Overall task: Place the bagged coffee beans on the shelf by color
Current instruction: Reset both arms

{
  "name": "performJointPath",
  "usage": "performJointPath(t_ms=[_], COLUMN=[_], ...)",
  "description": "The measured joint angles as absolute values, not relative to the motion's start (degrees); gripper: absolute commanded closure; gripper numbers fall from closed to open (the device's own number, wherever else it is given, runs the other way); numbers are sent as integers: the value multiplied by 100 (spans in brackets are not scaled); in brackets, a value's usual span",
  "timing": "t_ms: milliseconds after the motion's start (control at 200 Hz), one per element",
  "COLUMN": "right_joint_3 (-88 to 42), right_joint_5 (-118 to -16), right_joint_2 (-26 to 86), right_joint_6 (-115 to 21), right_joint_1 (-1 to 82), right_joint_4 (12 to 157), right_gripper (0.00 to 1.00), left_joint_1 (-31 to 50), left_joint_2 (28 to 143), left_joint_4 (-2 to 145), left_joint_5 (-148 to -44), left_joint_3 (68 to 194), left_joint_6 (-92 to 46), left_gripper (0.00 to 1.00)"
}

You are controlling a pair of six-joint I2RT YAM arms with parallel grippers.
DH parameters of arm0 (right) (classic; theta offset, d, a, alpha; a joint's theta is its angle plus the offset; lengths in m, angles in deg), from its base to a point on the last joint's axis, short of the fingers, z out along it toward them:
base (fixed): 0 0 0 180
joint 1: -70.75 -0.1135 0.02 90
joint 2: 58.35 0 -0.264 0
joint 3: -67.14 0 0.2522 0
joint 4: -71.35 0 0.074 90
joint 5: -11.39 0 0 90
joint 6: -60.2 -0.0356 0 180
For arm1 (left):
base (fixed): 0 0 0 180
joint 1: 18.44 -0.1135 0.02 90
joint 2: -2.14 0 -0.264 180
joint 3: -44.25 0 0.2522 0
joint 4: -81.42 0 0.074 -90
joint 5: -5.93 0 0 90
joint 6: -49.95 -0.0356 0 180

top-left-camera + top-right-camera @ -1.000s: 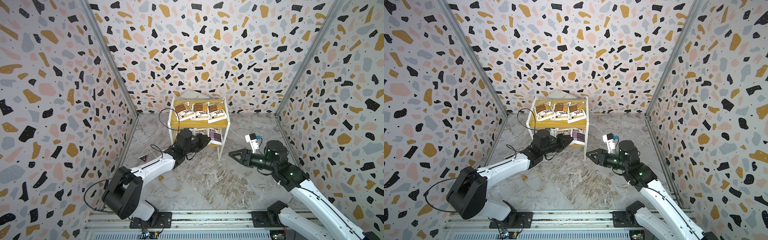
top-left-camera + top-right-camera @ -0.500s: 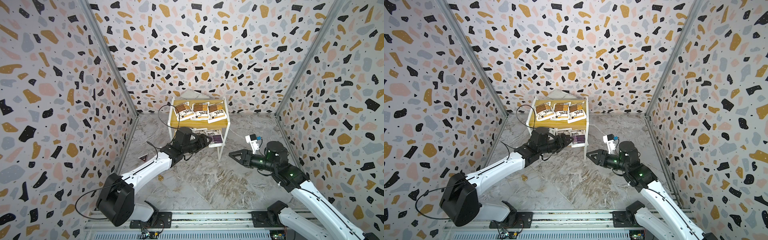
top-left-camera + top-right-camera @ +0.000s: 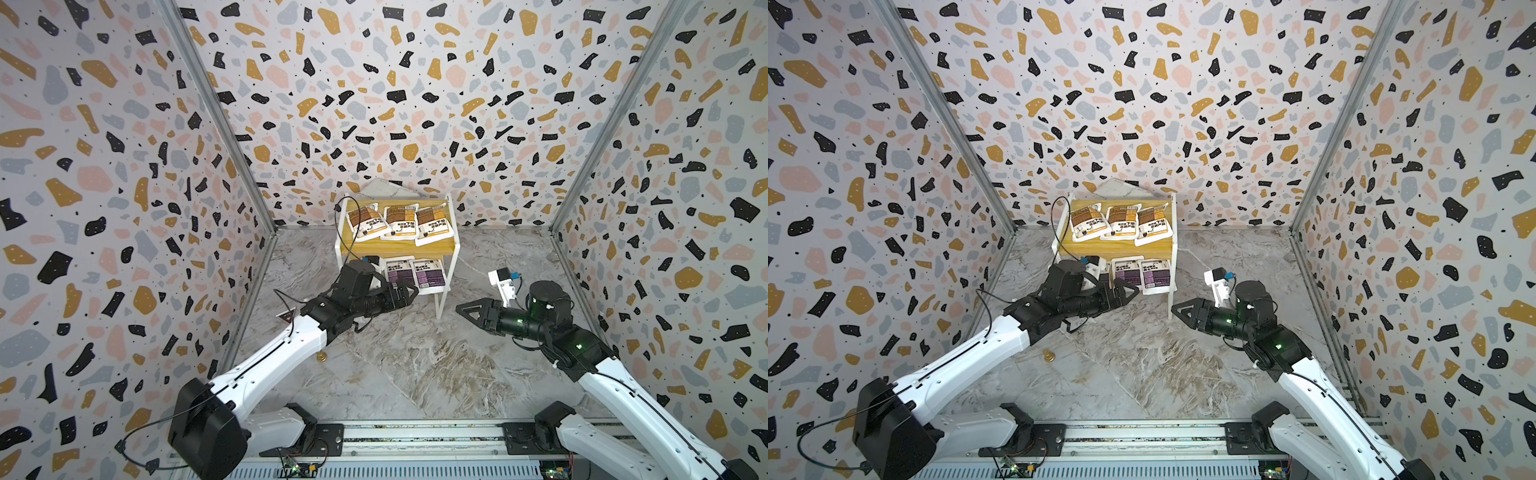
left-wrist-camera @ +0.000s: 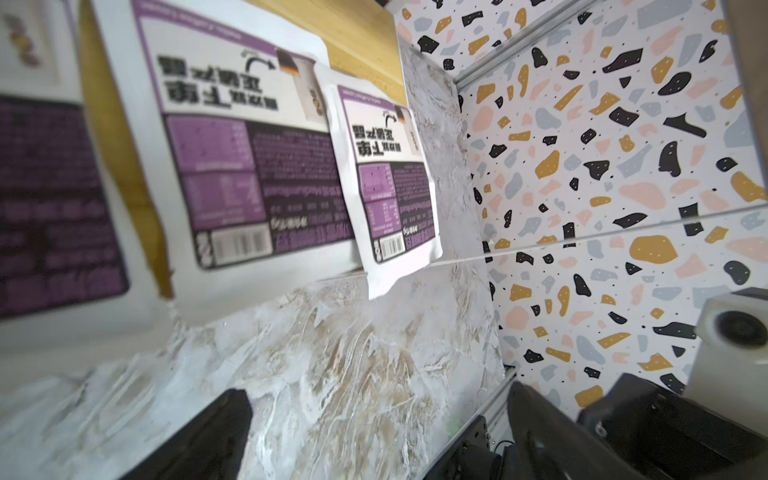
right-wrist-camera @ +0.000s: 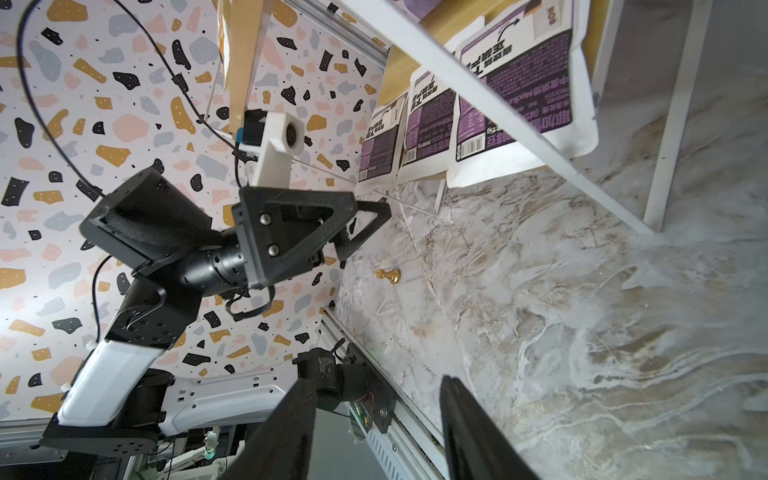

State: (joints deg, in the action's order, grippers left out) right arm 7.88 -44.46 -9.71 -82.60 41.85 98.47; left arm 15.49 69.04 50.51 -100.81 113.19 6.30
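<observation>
Pouches lie flat on yellow wood-grain shelf.

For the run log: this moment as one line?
left gripper: open, empty, at lower board | right gripper: open, empty, over floor | upper board: three brown pouches | lower board: three purple pouches

Two-tier shelf on marble surface. Upper board — three brown-orange pouches in a row. Lower board — three purple pouches, front edges overhanging. Small gold peg on surface, apart.
</observation>
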Motion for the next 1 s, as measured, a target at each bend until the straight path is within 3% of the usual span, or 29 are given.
performJointPath(t_ms=[380, 741, 996], right_joint_3=[-160, -241, -117], right_joint_5=[-4454, -5162, -6607], right_joint_2=[247, 168, 730], right_joint_6=[-7626, -6417, -4730], right_joint_1=[4556, 5859, 6025], right_joint_4=[10026, 11132, 10997], right_gripper=[46, 45, 44], left_joint_1=[1549, 1440, 157], left_joint_2=[4086, 3592, 4292], left_joint_4=[4006, 2584, 2927], left_joint_5=[-9584, -8693, -8660], left_joint_3=[10609, 10456, 10213], left_joint_6=[-41, -655, -1284], left_gripper=[0, 0, 0])
